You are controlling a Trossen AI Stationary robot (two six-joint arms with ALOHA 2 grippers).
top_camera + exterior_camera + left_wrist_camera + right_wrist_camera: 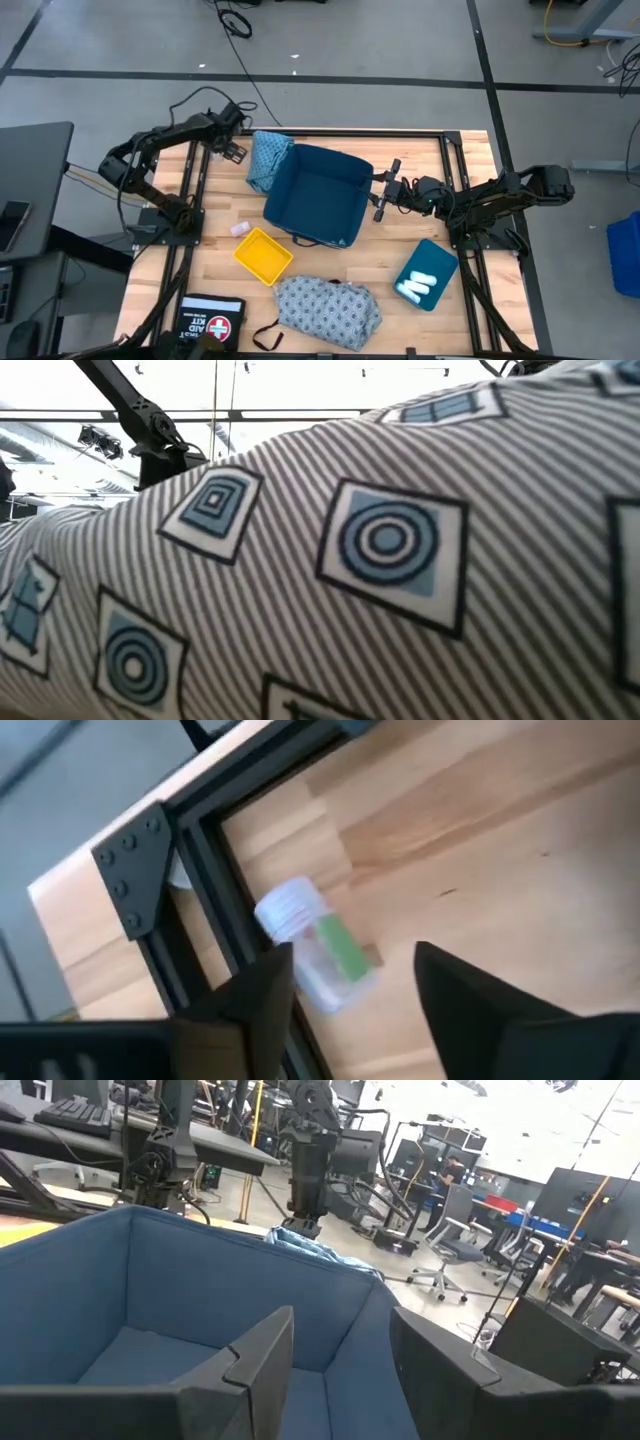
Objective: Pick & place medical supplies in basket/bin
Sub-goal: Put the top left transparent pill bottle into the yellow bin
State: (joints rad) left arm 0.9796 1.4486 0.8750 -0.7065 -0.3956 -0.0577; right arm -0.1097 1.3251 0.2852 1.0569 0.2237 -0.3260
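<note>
My left gripper hangs open at the table's far left, by the black frame rail. A small clear bottle with a white cap and green label lies on its side on the wood below and between the fingers, apart from them. A teal-blue patterned cloth lies beside the far left corner of the blue basket. My right gripper stands open and level at the basket's right rim, with the rim between its fingers. The grey-blue cloth lies near the front edge and fills the low view.
A yellow tray and a pale packet lie left of the basket. A teal bin holding white rolls sits at the right front. A first aid kit lies at the front left. Black frame rails border the table.
</note>
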